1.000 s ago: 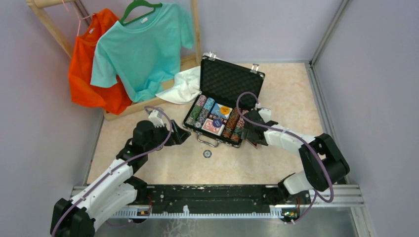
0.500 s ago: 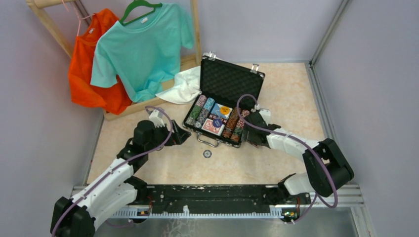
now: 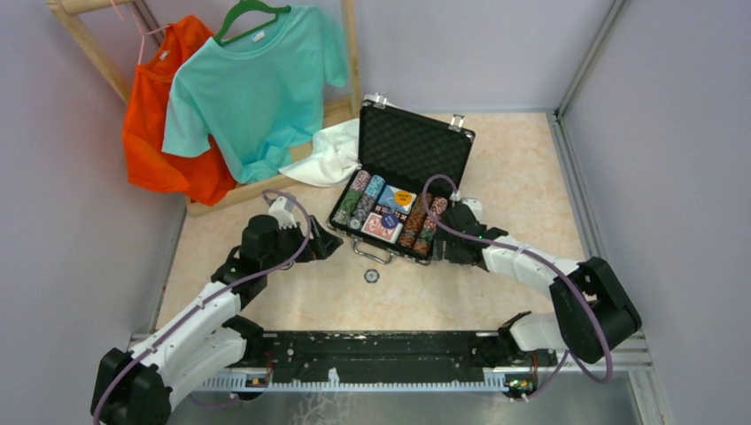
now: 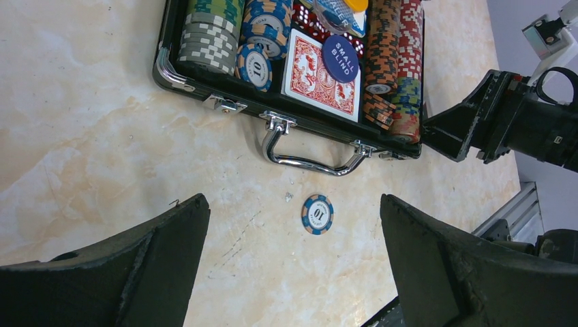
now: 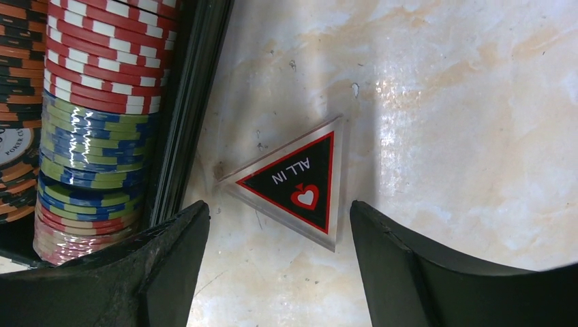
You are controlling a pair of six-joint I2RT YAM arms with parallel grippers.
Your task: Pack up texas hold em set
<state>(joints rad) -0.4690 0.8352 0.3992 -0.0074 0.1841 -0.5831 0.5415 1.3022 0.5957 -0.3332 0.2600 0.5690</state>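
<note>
The blue round button (image 4: 340, 58) reads "SMALL BLIND", and the loose chip (image 4: 317, 214) shows "10". The triangular marker (image 5: 300, 180) reads "ALL IN". The cut-off lettering on an orange chip (image 5: 10, 143) is perhaps "POKER".

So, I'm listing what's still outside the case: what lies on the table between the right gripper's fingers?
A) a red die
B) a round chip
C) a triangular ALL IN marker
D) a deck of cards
C: the right wrist view shows the triangular ALL IN marker on the table beside the case, framed by the open right gripper.
</note>
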